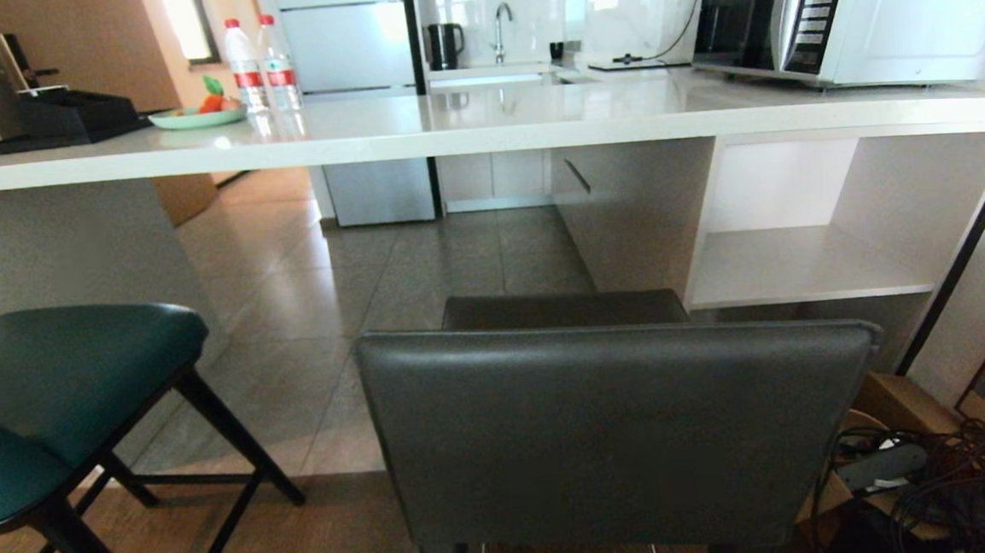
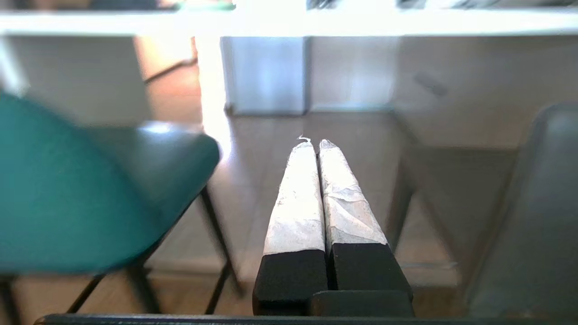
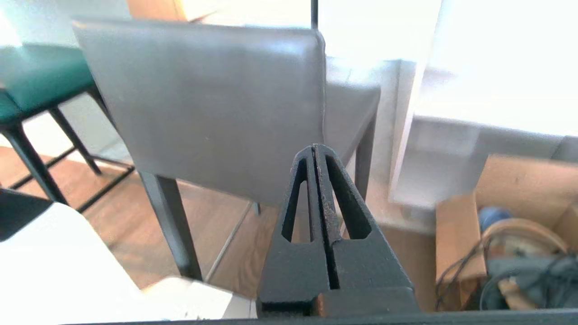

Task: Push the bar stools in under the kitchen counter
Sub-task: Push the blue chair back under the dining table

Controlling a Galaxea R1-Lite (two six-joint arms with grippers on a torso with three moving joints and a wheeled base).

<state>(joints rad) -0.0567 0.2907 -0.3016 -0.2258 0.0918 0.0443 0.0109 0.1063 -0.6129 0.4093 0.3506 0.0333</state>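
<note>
Before the long white glossy stone kitchen counter (image 1: 483, 127), both bar stools stand out from under the slab. Dark grey stool with rectangular leather back (image 1: 622, 431): directly ahead, its seat short of the surface edge, its back facing the robot. Teal leather stool with thin black legs (image 1: 56, 406): to the left, angled, well apart from the grey one and likewise not tucked in. Judgement: neither stool is pushed home; the whole task remains.

Left gripper (image 2: 315, 146): jaws pressed together, empty, held in the gap between the two stools and touching neither. Right gripper (image 3: 314, 151): jaws pressed together, empty, just behind the right part of the grey stool's back; contact cannot be confirmed. Neither arm shows in the head view.

Surroundings: a white microwave oven (image 1: 861, 10) sits on the surface at right; two clear water bottles with red labels (image 1: 261, 64), a pale green plate of fruit (image 1: 196, 115) and a black tray (image 1: 72, 118) sit at left. Below the surface at right is a white open shelf unit (image 1: 808, 261).

Obstructions: the tiled floor beneath the slab ahead of the grey stool looks open, though the shelf unit stands close to its right side. A brown cardboard box (image 1: 898, 401) and a tangle of dark cables (image 1: 941, 471) lie on the floor right of the stool and could foul the base.
</note>
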